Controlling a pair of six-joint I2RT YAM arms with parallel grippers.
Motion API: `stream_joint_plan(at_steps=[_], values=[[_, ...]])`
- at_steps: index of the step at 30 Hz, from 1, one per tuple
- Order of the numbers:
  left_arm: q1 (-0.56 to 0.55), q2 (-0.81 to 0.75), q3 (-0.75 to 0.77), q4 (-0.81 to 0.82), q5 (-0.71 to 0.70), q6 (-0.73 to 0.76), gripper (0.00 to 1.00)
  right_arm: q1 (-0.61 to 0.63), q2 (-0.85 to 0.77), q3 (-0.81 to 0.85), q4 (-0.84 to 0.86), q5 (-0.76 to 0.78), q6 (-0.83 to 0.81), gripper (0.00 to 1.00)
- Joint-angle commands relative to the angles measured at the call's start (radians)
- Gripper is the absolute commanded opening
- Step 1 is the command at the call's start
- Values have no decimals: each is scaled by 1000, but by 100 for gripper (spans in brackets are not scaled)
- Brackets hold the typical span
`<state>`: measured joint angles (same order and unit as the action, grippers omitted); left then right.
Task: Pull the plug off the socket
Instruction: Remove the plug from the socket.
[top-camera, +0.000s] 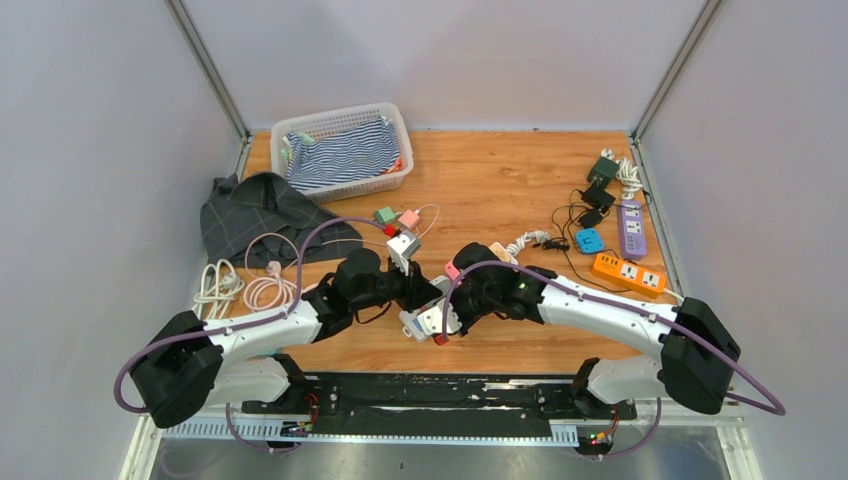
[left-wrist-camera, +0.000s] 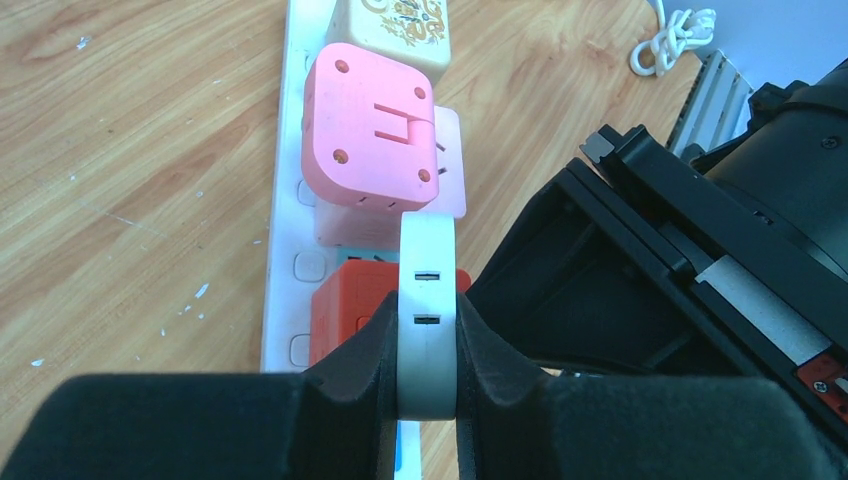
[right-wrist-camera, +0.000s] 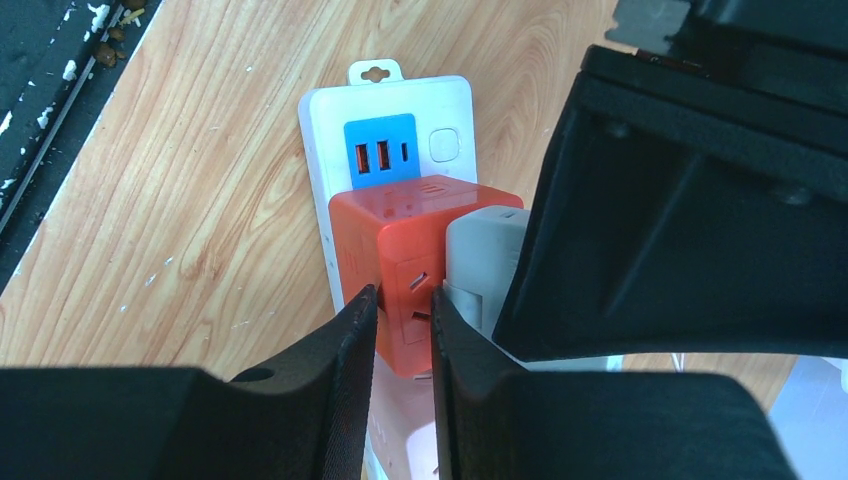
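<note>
The left gripper (left-wrist-camera: 428, 340) is clenched on the plug (left-wrist-camera: 428, 255), a flat white-grey piece with two small slots on its edge, its black fingers (left-wrist-camera: 375, 350) pressed on the two broad faces. The plug stands upright against one side of the red cube (right-wrist-camera: 400, 235), touching it; whether its pins sit in that side is hidden. The cube sits on the white strip (right-wrist-camera: 325, 130), just beside the strip's blue USB panel (right-wrist-camera: 380, 150) and a round-cornered button. In the left wrist view a pink cube (left-wrist-camera: 368, 130) is next along the strip, with a cream cube (left-wrist-camera: 395, 25) beyond it. The right gripper (right-wrist-camera: 400, 300) hangs over the red cube's near corner, its fingers (right-wrist-camera: 350, 350) drawn close with a slim gap that shows the cube's socket face; I cannot tell whether they pinch anything. The two grippers crowd each other, each filling one side of the other's wrist view. From above, the strip lies mid-table (top-camera: 500, 180) near the front edge, between the two arms. Farther back are a basket (top-camera: 338, 113) holding striped cloth (top-camera: 340, 150), a grey checked cloth (top-camera: 260, 210), coiled cables (top-camera: 245, 285), and at the right an orange strip (top-camera: 628, 272) and a purple strip (top-camera: 631, 228)
</note>
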<state>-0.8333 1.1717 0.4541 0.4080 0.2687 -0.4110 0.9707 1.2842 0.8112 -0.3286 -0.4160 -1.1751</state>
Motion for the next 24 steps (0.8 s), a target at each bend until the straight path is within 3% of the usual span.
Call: stream_joint_plan(at_steps=[1, 9, 24], values=[[-7, -16, -16, -3, 15, 12, 0, 13, 59, -27, -138, 40, 14, 26], [3, -77, -83, -3, -9, -8, 0, 13, 64, -26, -144, 42, 15, 25], [0, 22, 15, -3, 64, -3, 0, 12, 73, -23, -148, 51, 17, 23]])
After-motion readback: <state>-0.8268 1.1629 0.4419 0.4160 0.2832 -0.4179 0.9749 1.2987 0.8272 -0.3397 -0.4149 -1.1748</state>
